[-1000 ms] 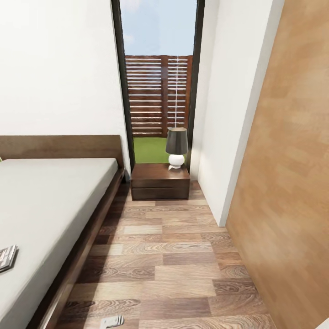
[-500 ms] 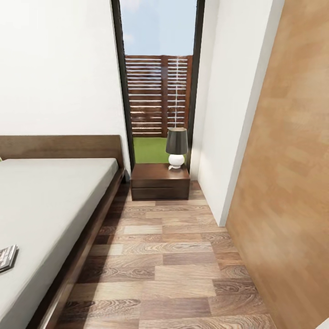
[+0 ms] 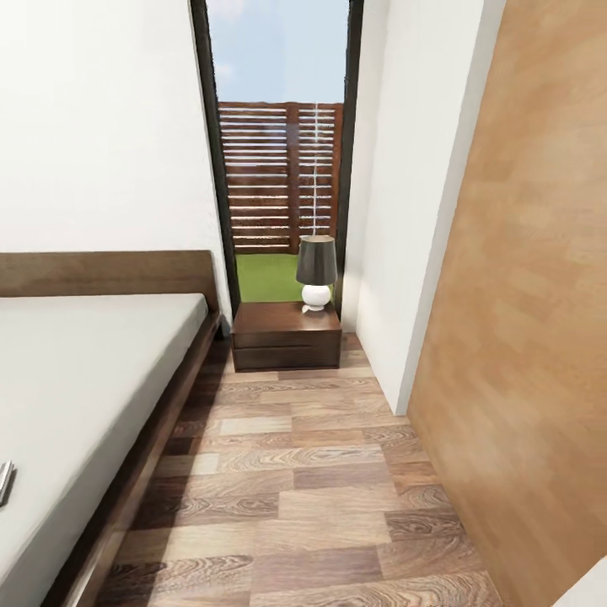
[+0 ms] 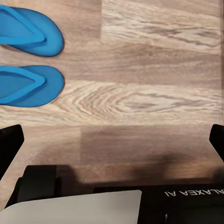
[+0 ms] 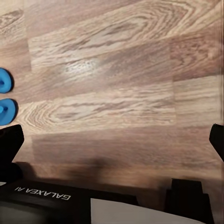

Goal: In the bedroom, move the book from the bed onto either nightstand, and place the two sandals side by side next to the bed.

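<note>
**Book at frame's edge, sandals paired on the floor**

From the head camera, the book [image 3: 4,482] lay on the bed [image 3: 84,379], mostly cut off; bare planks ran to the nightstand [image 3: 287,335]. The left gripper [image 4: 112,140], fingers wide apart, hung above the floor near two sandals [image 4: 28,60]. The right gripper [image 5: 112,140], equally spread, saw only their tips.

Two sandals [image 4: 29,58] side by side, plank floor [image 4: 149,93].
</note>
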You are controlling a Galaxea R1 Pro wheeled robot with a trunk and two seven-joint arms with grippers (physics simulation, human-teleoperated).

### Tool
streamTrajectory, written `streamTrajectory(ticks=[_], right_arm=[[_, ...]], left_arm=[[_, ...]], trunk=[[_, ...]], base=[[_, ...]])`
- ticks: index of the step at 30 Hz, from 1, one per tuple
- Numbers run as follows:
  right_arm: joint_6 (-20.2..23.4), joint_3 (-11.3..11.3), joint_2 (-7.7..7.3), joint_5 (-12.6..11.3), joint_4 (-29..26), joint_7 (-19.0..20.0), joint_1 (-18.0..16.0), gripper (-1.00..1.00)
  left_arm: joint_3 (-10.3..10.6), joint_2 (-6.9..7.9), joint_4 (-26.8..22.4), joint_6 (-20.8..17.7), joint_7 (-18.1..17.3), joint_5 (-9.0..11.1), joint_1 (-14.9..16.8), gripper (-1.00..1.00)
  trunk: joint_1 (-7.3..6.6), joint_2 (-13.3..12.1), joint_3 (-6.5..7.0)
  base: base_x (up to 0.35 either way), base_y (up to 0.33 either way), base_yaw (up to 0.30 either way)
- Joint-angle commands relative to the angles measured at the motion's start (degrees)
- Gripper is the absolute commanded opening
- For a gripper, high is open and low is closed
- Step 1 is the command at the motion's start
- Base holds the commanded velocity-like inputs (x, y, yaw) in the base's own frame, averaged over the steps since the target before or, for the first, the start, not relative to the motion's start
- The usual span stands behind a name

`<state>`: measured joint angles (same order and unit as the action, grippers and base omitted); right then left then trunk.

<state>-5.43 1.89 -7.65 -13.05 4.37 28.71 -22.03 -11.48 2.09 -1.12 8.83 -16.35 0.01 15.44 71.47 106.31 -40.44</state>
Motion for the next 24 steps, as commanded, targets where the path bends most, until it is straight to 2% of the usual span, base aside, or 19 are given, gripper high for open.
streamTrajectory(ticks=[1, 24], right_arm=[[-0.4, 0.2, 0.00, -0.4, 0.3, 0.3, -0.1, 1.00], [-0.4, 0.2, 0.00, -0.6, 0.3, 0.3, -0.1, 1.00]], left_arm=[[-0.3, -0.03, 0.1, 0.1, -0.3, 0.0, 0.0, 1.00], [-0.2, -0.15, 0.0, 0.1, -0.3, -0.2, 0.0, 1.00]], trunk=[[-0.01, 0.0, -0.03], [-0.01, 0.0, 0.49]], base=[[0.000, 0.000, -0.274], [0.016, -0.004, -0.282]])
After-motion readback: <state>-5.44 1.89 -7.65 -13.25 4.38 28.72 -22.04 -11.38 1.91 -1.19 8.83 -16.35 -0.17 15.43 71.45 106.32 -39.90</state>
